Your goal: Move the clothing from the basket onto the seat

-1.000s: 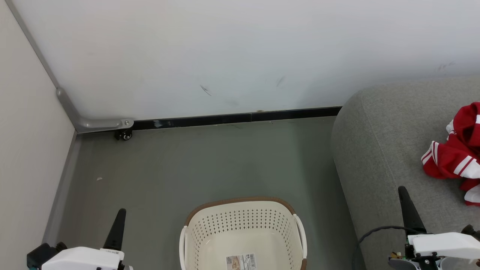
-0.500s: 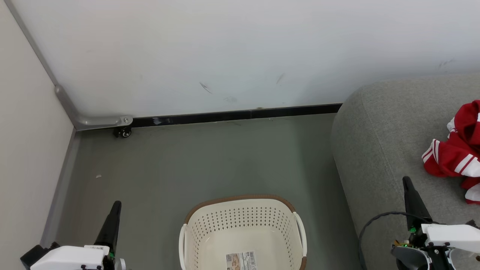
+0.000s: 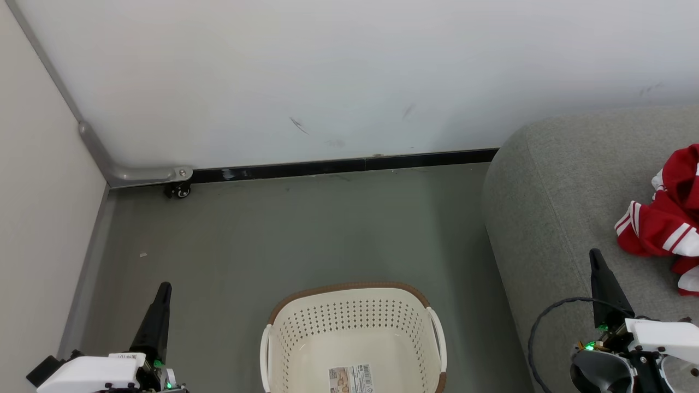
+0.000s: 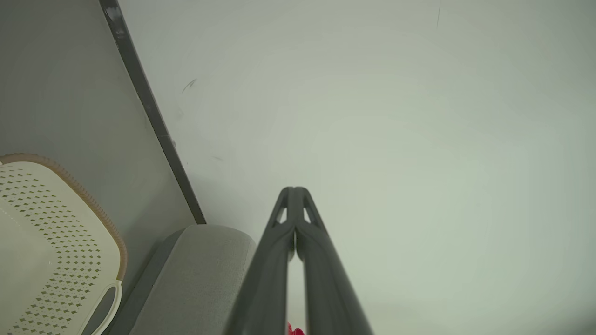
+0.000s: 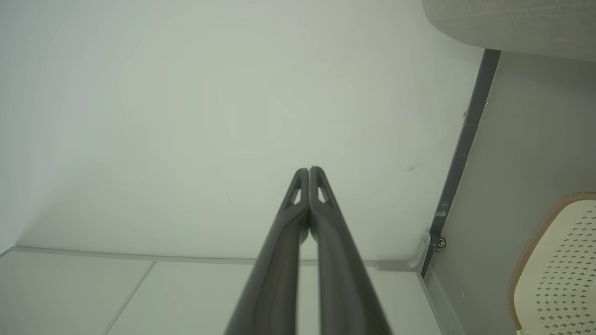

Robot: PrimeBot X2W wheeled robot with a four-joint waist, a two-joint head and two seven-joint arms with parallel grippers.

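Left tool (image 3: 163, 286) and right tool (image 3: 595, 254), both closed and empty, have eased outward from the basket (image 3: 349, 287), which looks emptied. The clothing (image 3: 661, 229) lies right of it on the seat (image 3: 546, 218), so the task seems finished.

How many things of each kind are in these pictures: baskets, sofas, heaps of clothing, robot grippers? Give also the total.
Cream-white perforated plastic laundry basket: 1
Light-grey fabric sofa: 1
Heap of red-and-white sports clothing: 1 (number of garments unclear)
Dark two-fingered grippers: 2, the left gripper and the right gripper
Total: 5
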